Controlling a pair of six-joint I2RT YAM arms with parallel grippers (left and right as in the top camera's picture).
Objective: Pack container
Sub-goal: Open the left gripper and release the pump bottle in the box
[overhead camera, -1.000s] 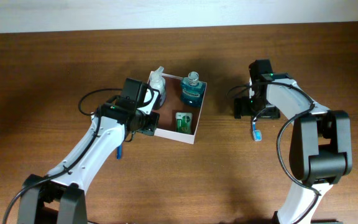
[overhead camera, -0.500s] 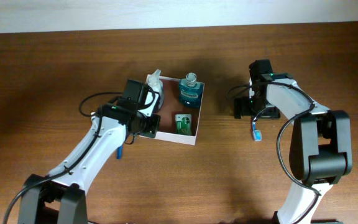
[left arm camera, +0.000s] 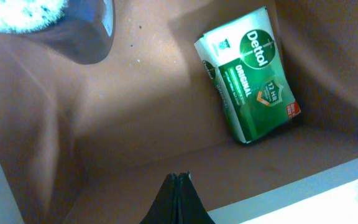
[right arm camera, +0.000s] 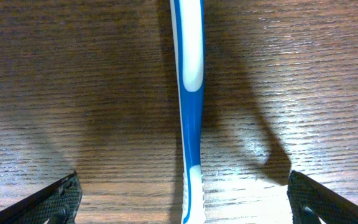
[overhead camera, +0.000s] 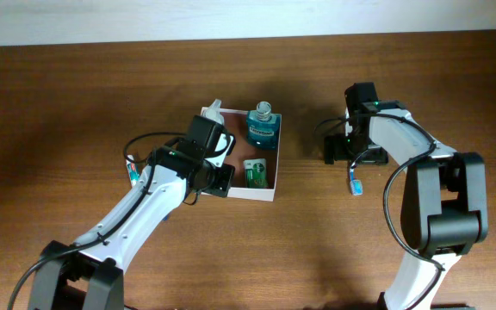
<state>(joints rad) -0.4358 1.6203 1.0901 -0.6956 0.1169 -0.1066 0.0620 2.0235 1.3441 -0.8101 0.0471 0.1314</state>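
While the left gripper (left arm camera: 178, 186) is clenched empty inside the shallow white-walled cardboard container (overhead camera: 252, 194), nine o'clock of the released right gripper (overhead camera: 341, 151) straddling a blue-and-white plastic toothbrush (right arm camera: 190, 93), the container could be dragged if its wall is snagged.

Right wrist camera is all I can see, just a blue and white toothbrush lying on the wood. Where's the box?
Observer: The cardboard container sits over on the left arm's side, well apart from your toothbrush.
Operator: Is anything inside it?
Observer: Yes, a teal mouthwash bottle stands in a far corner and a green Dettol pack lies flat on the floor.
Operator: What's the other arm doing?
Observer: Its left tool is shut with nothing in it, hanging above the container's brown floor.
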